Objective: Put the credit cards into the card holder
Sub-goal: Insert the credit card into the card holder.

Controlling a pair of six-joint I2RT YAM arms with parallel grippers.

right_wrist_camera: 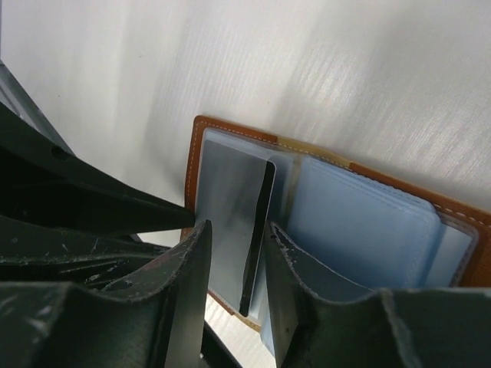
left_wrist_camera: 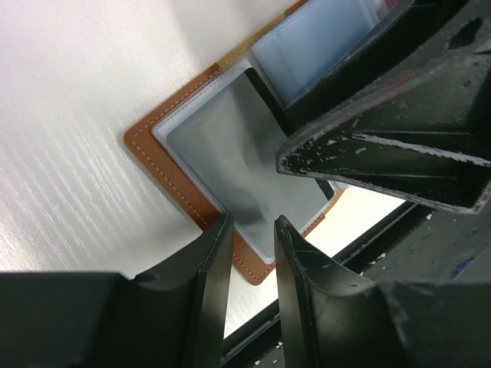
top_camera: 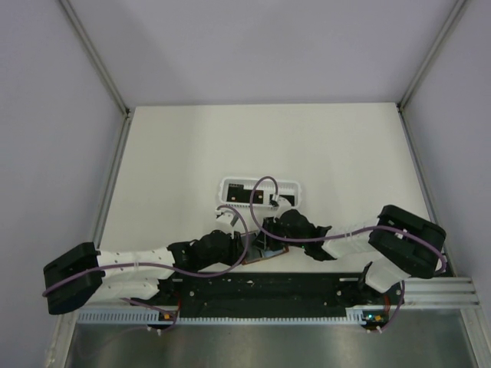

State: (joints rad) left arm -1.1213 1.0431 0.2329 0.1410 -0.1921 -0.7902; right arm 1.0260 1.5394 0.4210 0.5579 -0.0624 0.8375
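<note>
The white table [top_camera: 322, 146] carries everything. Just beyond both sets of fingers sits the white slotted basket [top_camera: 295, 186], with black credit cards [top_camera: 239, 195] lying in it. The left gripper [left_wrist_camera: 253, 222] and the right gripper [right_wrist_camera: 238, 226] meet nose to nose, each with its fingers apart and clamped on nothing. Beneath them the card holder [right_wrist_camera: 368, 230] lies open and flat, one brown edge showing through the left fingers' gap. A dark card [left_wrist_camera: 222, 146] sits at its clear pocket, its thin edge in the gap between the right fingers.
</note>
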